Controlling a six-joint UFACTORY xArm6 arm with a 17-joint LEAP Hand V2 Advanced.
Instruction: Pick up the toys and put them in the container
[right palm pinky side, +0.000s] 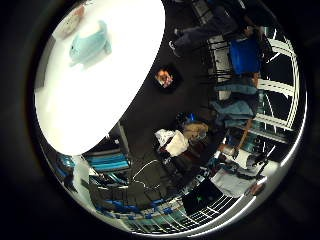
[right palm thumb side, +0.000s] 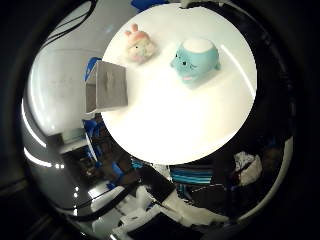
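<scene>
In the right thumb side palm view a round white table (right palm thumb side: 190, 125) bears a teal plush toy (right palm thumb side: 196, 58) and a pink and orange plush toy (right palm thumb side: 139, 43), side by side and a little away from each other. A grey open box-like container (right palm thumb side: 107, 85) stands at the table's edge beside the pink toy. In the right little finger side palm view the teal toy (right palm pinky side: 88, 42) shows again on the table, with the pink toy (right palm pinky side: 68, 22) beyond it. All look small, so my hand is well above the table.
A small orange object on a dark base (right palm pinky side: 165, 76) lies on the dark floor away from the table. Chairs, bags and clutter (right palm pinky side: 185, 140) crowd the floor beyond. Blue-striped furniture (right palm thumb side: 150, 165) stands under the table's edge.
</scene>
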